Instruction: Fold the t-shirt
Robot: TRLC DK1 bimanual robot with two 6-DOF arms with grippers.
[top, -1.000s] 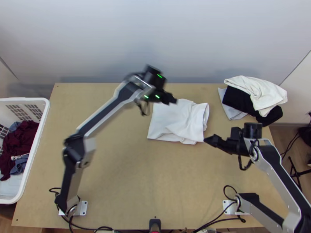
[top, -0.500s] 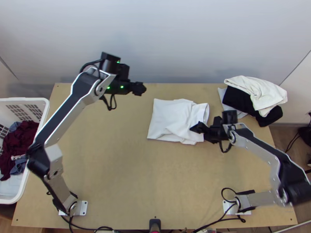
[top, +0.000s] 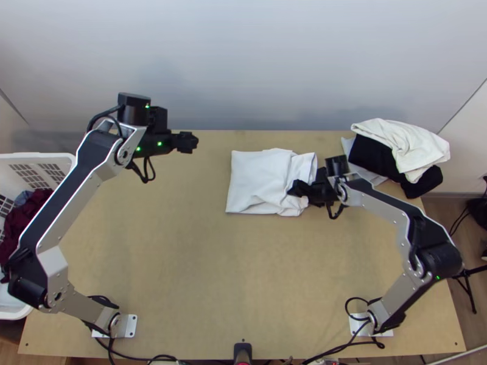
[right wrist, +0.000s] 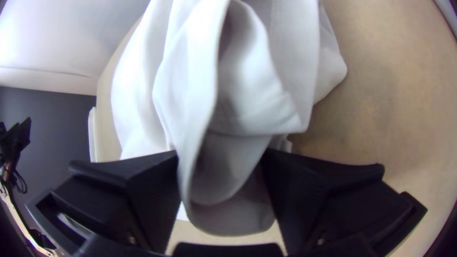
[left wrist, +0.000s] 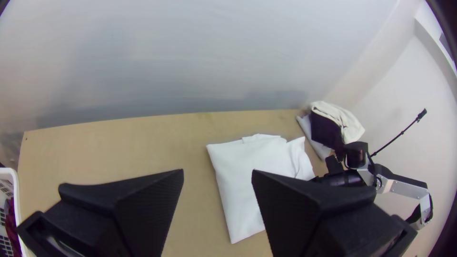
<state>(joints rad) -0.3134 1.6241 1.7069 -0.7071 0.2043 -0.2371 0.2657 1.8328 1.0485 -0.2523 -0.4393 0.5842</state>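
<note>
The white t-shirt (top: 255,179) lies as a folded, roughly rectangular bundle in the top view, smooth on its left half and rumpled on its right. Over its right edge is my right gripper (top: 293,190). In the right wrist view a loose fold of the t-shirt (right wrist: 252,104) bulges between the wide-apart fingers of my right gripper (right wrist: 220,154). My left gripper (top: 196,142) hangs near the table's far edge, left of the cloth. In the left wrist view my left gripper (left wrist: 218,172) is open and empty, with the t-shirt (left wrist: 238,178) beyond it.
Folded cream (top: 402,143), black (top: 371,155) and light grey cloths are stacked at the table's far right corner. A white basket (top: 55,159) with dark red and blue clothes stands off the left edge, partly under the left arm. Bare wood (top: 237,274) stretches before the t-shirt.
The left arm has swung left, away from the t-shirt. My right gripper has come in over the cloth's right edge, and the t-shirt has shifted slightly left and toward the far edge.
</note>
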